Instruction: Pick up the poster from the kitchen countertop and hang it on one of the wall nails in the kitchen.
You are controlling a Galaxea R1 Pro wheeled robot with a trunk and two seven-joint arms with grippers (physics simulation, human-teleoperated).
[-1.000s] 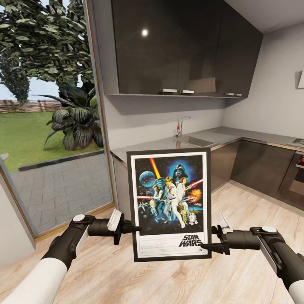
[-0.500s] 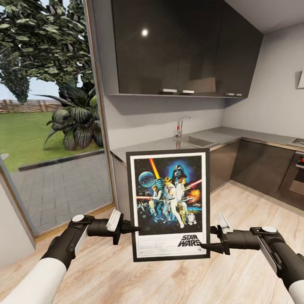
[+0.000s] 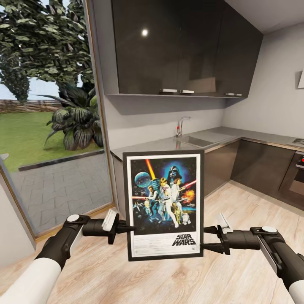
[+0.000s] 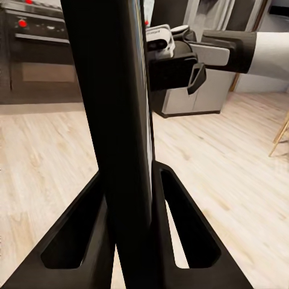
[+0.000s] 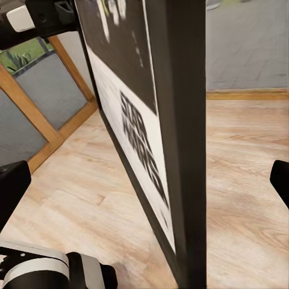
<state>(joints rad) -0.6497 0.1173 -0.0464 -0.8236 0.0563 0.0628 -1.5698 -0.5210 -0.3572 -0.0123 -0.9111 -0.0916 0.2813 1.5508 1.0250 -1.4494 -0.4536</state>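
The black-framed upright Star Wars poster (image 3: 164, 205) is held off the pale wood-plank floor (image 3: 139, 278), between the two arms and roughly upright, its printed face toward the head camera. The left gripper (image 3: 126, 229) meets the frame's left edge low down; in the left wrist view its two black fingers (image 4: 75, 241) close on either side of the frame's edge (image 4: 117, 120), so it is clamped on the poster. The right gripper (image 3: 205, 238) sits at the frame's lower right edge. In the right wrist view the frame edge (image 5: 180, 138) runs down the middle, while the fingers are cut off at the picture's sides and stand well apart from the frame; whether they press on it cannot be determined. The artwork is blurred at that close range.

Behind the poster lies the long grey glossy kitchen countertop (image 3: 219, 137), partly hidden by the frame, carrying a chrome tap (image 3: 180, 126) beside an inset sink. Dark glossy wall cabinets (image 3: 181, 46) hang above. A glazed opening with a wood-coloured frame (image 3: 50, 126) at left shows paving, lawn and plants. An oven with red knobs (image 3: 295, 173) is cut off at the right edge.
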